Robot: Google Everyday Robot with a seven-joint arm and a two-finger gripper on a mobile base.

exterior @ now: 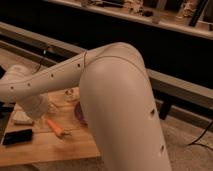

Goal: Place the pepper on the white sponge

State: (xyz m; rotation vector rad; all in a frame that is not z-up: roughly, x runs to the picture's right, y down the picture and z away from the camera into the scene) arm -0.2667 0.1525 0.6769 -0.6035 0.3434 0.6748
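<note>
The pepper point(54, 127) is a slim orange-red vegetable lying on the wooden table point(60, 147), tilted, with one end toward the front right. The white sponge point(20, 118) lies flat just to its left, partly covered by my arm's end. My gripper point(37, 113) hangs at the far left end of the big pale arm point(115, 95), low over the table between the sponge and the pepper, up and left of the pepper's far end. The pepper lies on the table, not lifted.
A black phone point(17, 136) lies in front of the sponge near the table's front left. A purple bowl point(80, 113) peeks out behind my arm. A small pale cup point(71, 95) stands further back. A dark rail point(180, 87) runs behind the table.
</note>
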